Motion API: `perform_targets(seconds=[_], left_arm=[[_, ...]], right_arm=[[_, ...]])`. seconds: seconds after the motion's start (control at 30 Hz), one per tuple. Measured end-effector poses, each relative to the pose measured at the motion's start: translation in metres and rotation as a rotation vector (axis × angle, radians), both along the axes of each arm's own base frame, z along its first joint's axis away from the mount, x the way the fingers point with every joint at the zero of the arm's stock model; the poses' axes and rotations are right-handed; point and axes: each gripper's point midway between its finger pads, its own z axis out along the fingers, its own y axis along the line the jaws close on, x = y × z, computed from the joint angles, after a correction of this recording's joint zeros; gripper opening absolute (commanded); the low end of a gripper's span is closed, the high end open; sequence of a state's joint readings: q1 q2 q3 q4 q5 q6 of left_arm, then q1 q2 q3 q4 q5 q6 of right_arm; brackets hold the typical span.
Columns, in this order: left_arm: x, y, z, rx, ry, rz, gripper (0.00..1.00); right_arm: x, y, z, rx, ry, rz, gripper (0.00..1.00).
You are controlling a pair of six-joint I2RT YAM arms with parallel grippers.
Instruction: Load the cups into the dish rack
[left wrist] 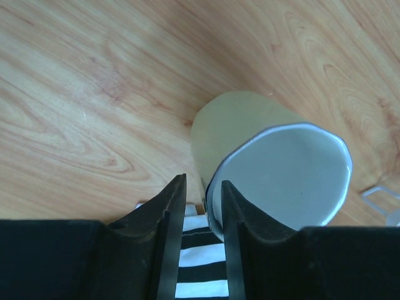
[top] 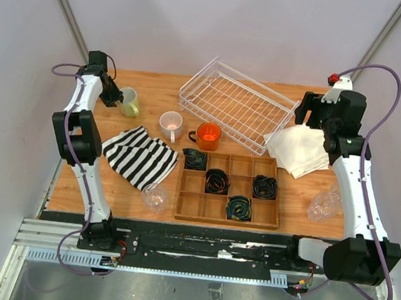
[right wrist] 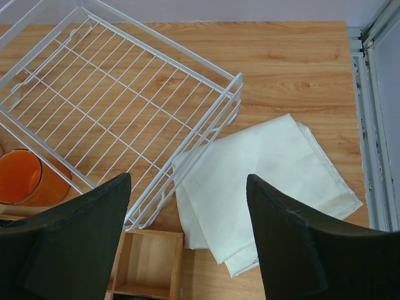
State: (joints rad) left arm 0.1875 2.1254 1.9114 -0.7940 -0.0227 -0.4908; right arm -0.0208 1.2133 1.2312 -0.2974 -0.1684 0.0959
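The pale yellow-green ceramic mug (left wrist: 250, 125) is at the far left of the light wooden table (top: 157, 82), well apart from the white wire dish rack (top: 236, 104). The left gripper (left wrist: 204, 206) is closing on its rim. The right gripper (right wrist: 187, 237) hangs spread wide over a folded white cloth (right wrist: 262, 181).

The left arm (top: 91, 181) and right arm (top: 360, 188) have white links and bulky black joint housings, each trailed by a looping lavender cable (top: 392, 96). Each claw's fingers (right wrist: 75, 237) are matte black wedges; a red dot (top: 332, 79) tops the right wrist
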Motion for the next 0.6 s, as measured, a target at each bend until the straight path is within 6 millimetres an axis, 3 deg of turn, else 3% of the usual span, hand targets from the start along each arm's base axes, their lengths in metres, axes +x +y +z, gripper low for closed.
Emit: perform_targets(seconds=[0.2,0.4,0.6], left_arm=[[0.005,0.002,-0.018,0.000,0.027,-0.002,0.02],[0.009,-0.004,-0.018,-0.038,0.013,-0.027,0.00],[0.024,-0.033,-0.005,-0.177,-0.074,-0.096,0.00]], right_arm=[[0.000,0.000,0.000,-0.012,-0.002,0.007,0.70],[0.000,0.011,-0.003,0.015,0.036,0.067,0.65],[-0.001,0.060,0.004,0.206,0.115,0.262,0.64]])
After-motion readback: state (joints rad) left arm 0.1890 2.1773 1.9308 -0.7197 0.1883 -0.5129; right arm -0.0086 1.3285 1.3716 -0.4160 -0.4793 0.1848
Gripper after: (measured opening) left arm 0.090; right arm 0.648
